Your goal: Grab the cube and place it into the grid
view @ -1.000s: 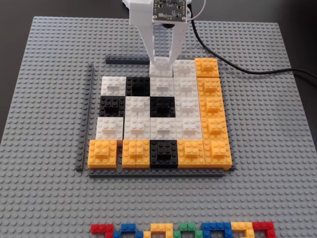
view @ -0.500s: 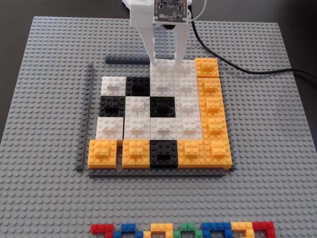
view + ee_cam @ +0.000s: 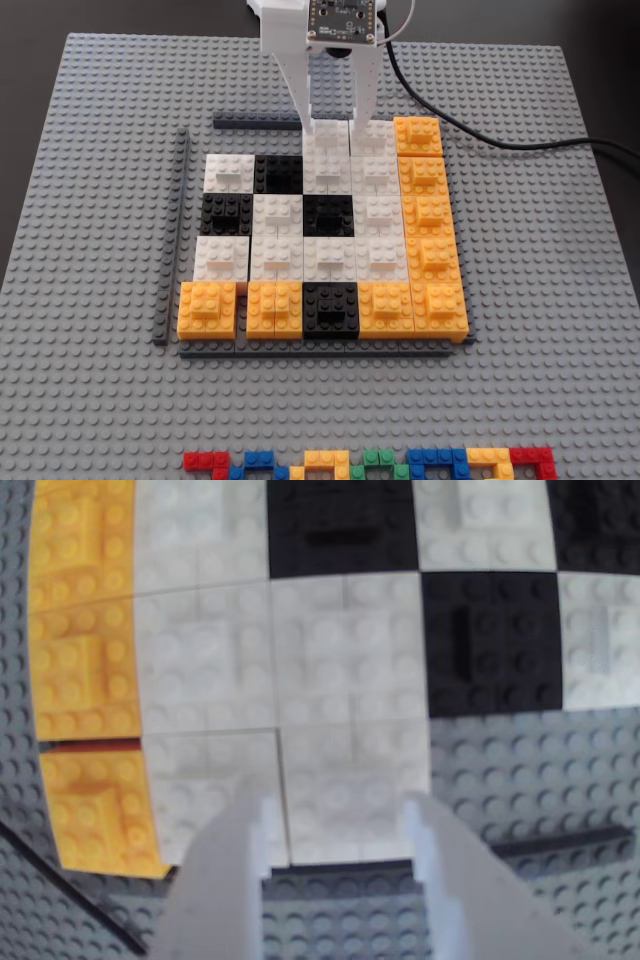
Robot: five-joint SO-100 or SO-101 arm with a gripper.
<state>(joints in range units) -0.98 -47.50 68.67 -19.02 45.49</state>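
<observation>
1. My gripper [image 3: 334,130] now stands apart with parted fingers, lifted slightly since a second ago.
2. The cube [image 3: 329,143] sits released in the grid's [image 3: 322,240] top row.

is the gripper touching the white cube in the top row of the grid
Cannot tell. In the wrist view the gripper straddles the cube with its fingers spread, but their tips overlap the cube's edge. The fixed view hides any gap.
</observation>
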